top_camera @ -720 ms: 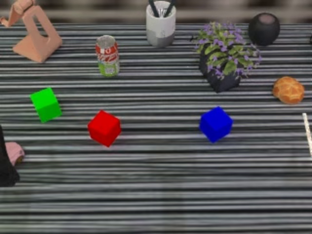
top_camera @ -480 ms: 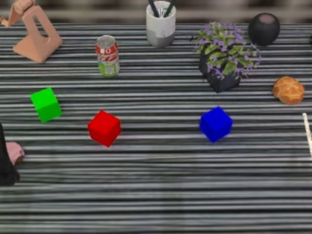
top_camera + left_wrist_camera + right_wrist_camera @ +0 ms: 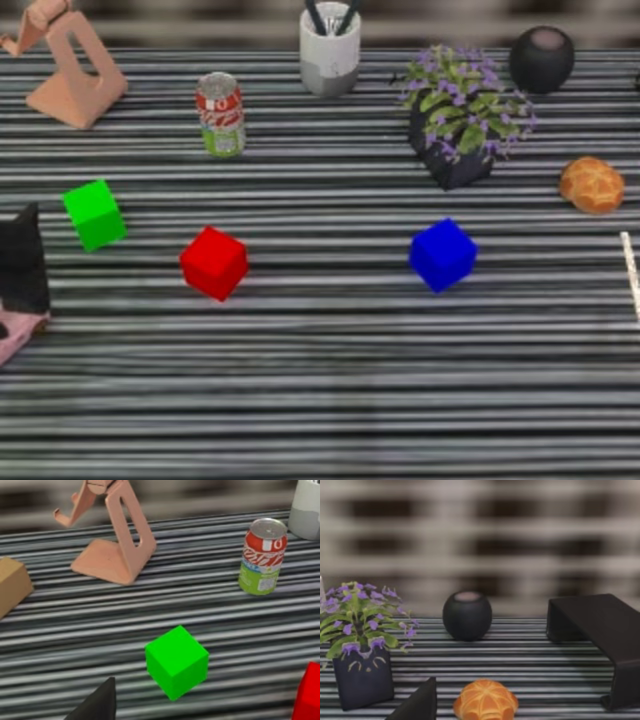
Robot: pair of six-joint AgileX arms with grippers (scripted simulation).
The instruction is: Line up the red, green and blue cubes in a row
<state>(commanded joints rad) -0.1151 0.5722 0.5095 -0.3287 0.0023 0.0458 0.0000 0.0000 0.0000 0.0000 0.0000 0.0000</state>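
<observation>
Approach step: left end effector (image 3: 22, 262) at table's left edge near green cube (image 3: 95, 214), finger state can't tell; next, centre over cube and descend.

The only lettering I can find is on the soda can (image 3: 262, 556) standing on the tabletop (image 3: 330, 400): a white script sweeps across its red upper band, but I cannot make out the word, and the small print on its green lower band is too fine to read. From above, the soda can (image 3: 220, 114) shows the same unreadable markings
</observation>
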